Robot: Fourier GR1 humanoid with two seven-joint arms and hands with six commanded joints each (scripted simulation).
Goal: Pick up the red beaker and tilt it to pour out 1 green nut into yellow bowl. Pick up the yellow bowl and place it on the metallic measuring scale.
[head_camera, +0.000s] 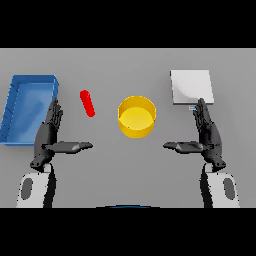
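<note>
Blue tray: a shallow, blue, rectangular plastic tray (27, 107) sits at the far left of the grey table (110, 170); no part in the task.
Left hand: the dark left hand (47, 135) hovers near the tray's right edge, fingers straight and pressed together pointing far, thumb stuck out to the right, holding nothing.
Red beaker: the small red cylindrical beaker (87, 103) stands slightly tilted just right of the left hand's fingertips and left of the bowl, apart from both.
Handling: probably light, stiff and smooth (so a slip is possible); best wrapped round its middle. No green nut can be made out.
Yellow bowl: a round, yellow, straight-walled bowl (136, 116) sits mid-table.
Scale: the flat, square, pale metallic measuring scale (192, 87) lies far right.
Right hand: the dark right hand (207, 135) mirrors the left, flat and empty, fingertips near the scale's near edge.
</note>
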